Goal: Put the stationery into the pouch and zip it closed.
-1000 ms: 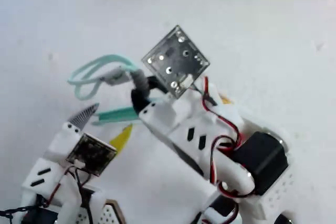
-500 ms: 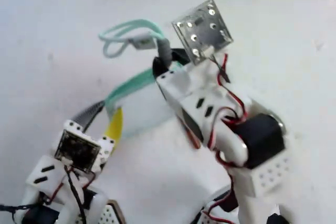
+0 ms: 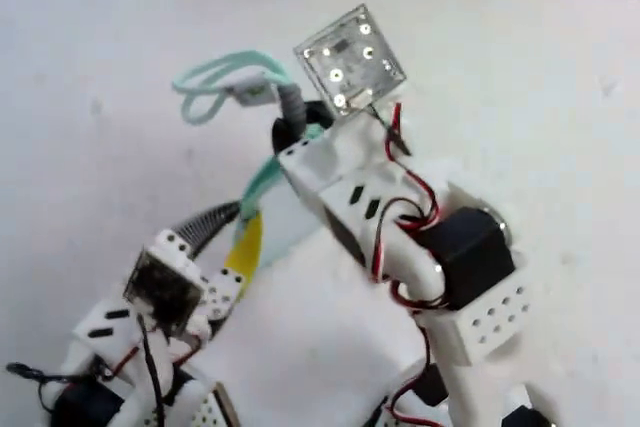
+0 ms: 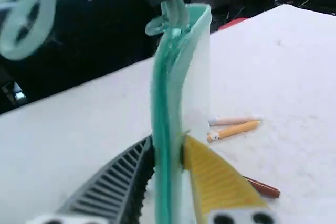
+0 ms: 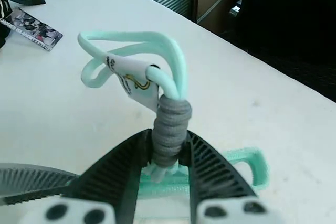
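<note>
White table (image 3: 560,77). Pouch (image 3: 283,219), clear with a mint zipper, sits mid-table a bit left of centre, standing on its edge and held at both ends. Right gripper (image 5: 169,140): black jaws nearly closed, clamped on the gray wrapped pull (image 5: 170,121) at the pouch's far end. Left gripper (image 4: 168,145): one gray and one yellow jaw, a narrow gap apart, pinching the pouch's near end with the zipper edge between them. Mint cord loop (image 5: 157,45) runs out of the gray pull toward the table's left side. A white tag (image 5: 131,80) hangs on the loop; its print can't be read. Printed card (image 5: 31,24) lies flat, well apart from the pouch, text unreadable. Loose on the table beside the pouch: orange pencil (image 4: 233,129) touching a white one (image 4: 233,121), brown pencil (image 4: 262,187) near the yellow jaw.
</note>
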Action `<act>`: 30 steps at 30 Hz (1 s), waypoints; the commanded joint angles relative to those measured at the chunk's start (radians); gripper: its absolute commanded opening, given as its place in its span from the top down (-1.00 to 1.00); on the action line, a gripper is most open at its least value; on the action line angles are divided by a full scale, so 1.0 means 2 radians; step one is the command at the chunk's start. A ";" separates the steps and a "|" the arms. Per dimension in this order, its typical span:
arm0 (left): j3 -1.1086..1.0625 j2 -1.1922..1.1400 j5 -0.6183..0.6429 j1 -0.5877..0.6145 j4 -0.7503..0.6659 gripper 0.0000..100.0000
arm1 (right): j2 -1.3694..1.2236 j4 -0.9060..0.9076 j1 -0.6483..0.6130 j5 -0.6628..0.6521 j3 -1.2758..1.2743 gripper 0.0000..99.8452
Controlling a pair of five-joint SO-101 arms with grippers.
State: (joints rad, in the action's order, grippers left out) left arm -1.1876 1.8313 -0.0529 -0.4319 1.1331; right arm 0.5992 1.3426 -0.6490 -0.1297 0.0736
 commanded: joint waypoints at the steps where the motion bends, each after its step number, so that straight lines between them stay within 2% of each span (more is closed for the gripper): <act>1: -0.015 -0.002 0.061 -0.011 0.038 0.33 | 0.013 -0.009 -0.015 0.005 0.005 0.96; 3: -0.021 -0.002 0.058 0.000 0.034 0.30 | 0.013 -0.009 -0.016 0.005 0.005 0.96; 7: -0.053 -0.002 0.038 0.035 -0.019 0.46 | 0.013 -0.003 -0.013 0.005 0.006 0.96; 10: -0.060 -0.002 0.039 0.043 -0.028 0.58 | 0.013 -0.003 -0.010 0.002 0.006 0.96; 17: -0.042 -0.001 0.036 0.042 -0.028 0.96 | 0.008 -0.023 0.056 0.006 0.006 0.96; 23: -0.039 -0.001 0.040 0.041 -0.044 0.96 | 0.013 -0.023 0.030 0.042 0.007 0.96; 30: -0.041 -0.001 0.040 0.041 -0.046 0.96 | 0.008 -0.033 -0.040 0.044 0.007 0.96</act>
State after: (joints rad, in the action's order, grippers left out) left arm -1.3134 1.8251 0.0361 -0.3629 1.0779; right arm 0.5992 1.3027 -0.6659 -0.0545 0.0736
